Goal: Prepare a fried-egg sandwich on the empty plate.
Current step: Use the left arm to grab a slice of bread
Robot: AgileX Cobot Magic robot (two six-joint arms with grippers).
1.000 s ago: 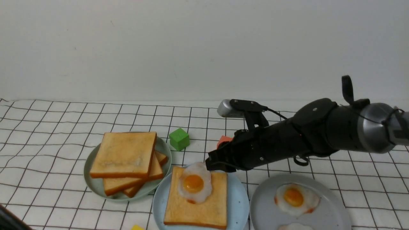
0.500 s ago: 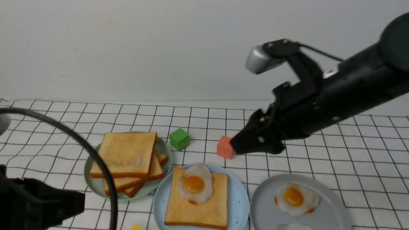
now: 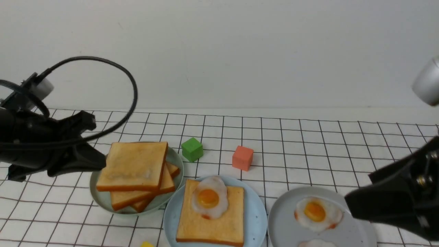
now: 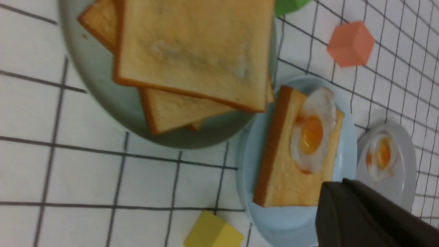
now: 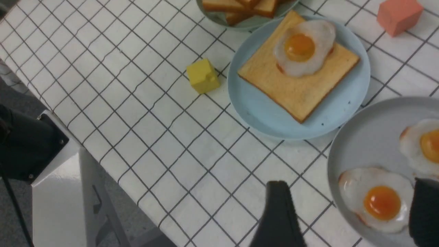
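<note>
The pale blue plate [image 3: 255, 209] holds one toast slice [image 3: 211, 226] with a fried egg [image 3: 208, 198] on top. Several more toast slices [image 3: 133, 164] are stacked on the sage-green plate [image 3: 99, 195]. My left gripper [image 3: 102, 164] is shut and empty, just left of that stack; in the left wrist view [image 4: 334, 187] it hovers over the blue plate's rim [image 4: 284, 223]. My right gripper [image 3: 360, 190] is open and empty above the grey plate [image 3: 284, 226]; in the right wrist view [image 5: 351, 183] its fingers straddle a fried egg [image 5: 380, 202].
A green cube [image 3: 192, 149] and a salmon cube [image 3: 242, 157] sit behind the plates. A yellow cube [image 3: 146, 244] lies at the front, left of the blue plate. The grey plate carries another egg [image 3: 317, 212]. The table's near edge and a white stand [image 5: 61, 192] show in the right wrist view.
My right arm lifted off the egg on the toast and drew back to the right, over the grey plate. My left arm came in from the lower left to beside the toast stack.
</note>
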